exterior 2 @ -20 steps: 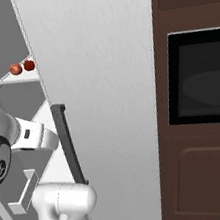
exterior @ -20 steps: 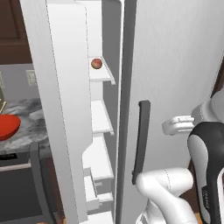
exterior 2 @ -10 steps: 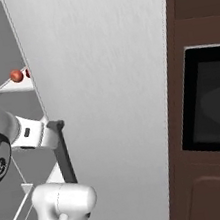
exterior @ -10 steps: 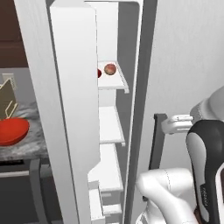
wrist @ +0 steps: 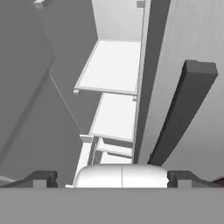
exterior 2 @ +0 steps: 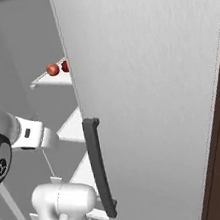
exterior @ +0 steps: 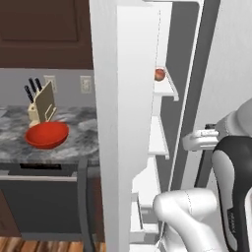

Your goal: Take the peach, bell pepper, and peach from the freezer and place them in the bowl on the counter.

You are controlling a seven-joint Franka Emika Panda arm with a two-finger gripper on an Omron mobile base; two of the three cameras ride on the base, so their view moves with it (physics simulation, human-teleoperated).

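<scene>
Freezer [exterior: 162, 123] open; reach step pending. Your end effector [wrist: 112, 177] is spread wide, empty, below the fruit shelf. Peach [exterior 2: 52, 69] and bell pepper [exterior 2: 65, 66] up there; bowl [exterior: 47, 135] on tabletop [exterior: 15, 147]. Raise toward that shelf next.

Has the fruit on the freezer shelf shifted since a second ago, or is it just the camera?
Cannot tell of any shift. The base drove, so the whole picture slid; the red fruit sits at the same shelf edge as before.
</scene>
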